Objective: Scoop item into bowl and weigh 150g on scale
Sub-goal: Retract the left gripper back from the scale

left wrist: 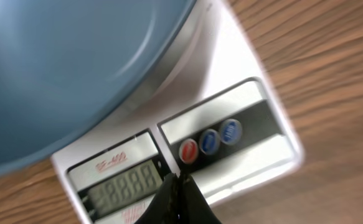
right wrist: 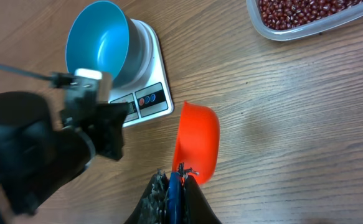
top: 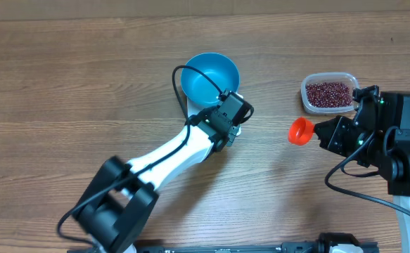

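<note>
The left claw, jaws pressed together and holding nothing, points down at the front edge of the flat white scale. Its tips sit between the grey display window and a row of three round buttons; whether they touch cannot be told. Just beyond the tips, the deep, bright blue bowl sits on the scale's platform. The left arm stretches diagonally across from the near edge. Off to that claw's right, the right claw is clamped on the handle of an orange scoop. Past the scoop, tiny maroon beans fill a clear container. A brown wood-grain table carries everything.
</note>
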